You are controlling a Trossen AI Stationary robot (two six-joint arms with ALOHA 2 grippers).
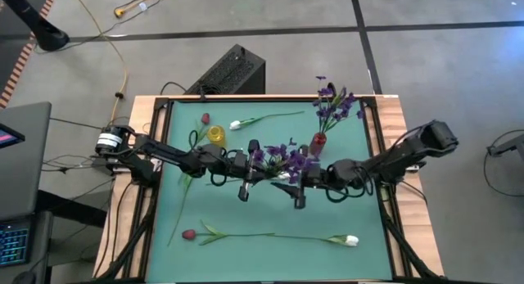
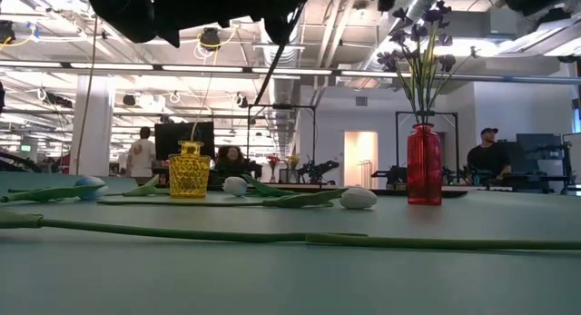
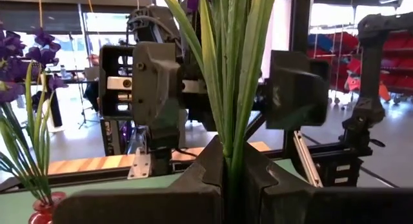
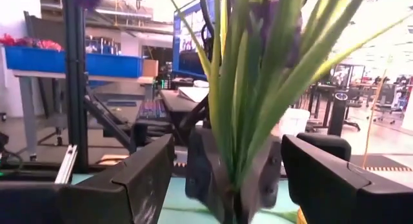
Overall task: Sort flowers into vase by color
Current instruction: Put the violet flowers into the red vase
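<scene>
A bushy purple spray [image 1: 278,157] is upright above the table's middle, with my left gripper [image 3: 227,179] shut on its green stems. My right gripper [image 4: 235,185] faces it from the right, open, one finger [image 3: 155,82] on each side of the stems and touching nothing. A red vase [image 1: 318,142] holds more purple flowers [image 1: 332,104]. A yellow vase [image 1: 216,135] stands empty. On the mat lie a white tulip [image 1: 237,124] and a dark red tulip [image 1: 205,119] at the far side, and a dark red tulip [image 1: 188,234] and a white tulip [image 1: 350,241] near the front. My left gripper pinches the spray's bundle of green stems and leaves [image 3: 227,143] between its two fingers. The fingers reach in level from the table's left and lie across the stems. The spray rises upright above the fingers, lifted clear of the mat; its lower end is hidden by the gripper.
The green mat [image 1: 270,210] has a raised dark frame round it. The two front tulips' stems [image 2: 272,235] lie across the near part of the mat. A black box [image 1: 229,71] sits beyond the far edge. People are in the room behind.
</scene>
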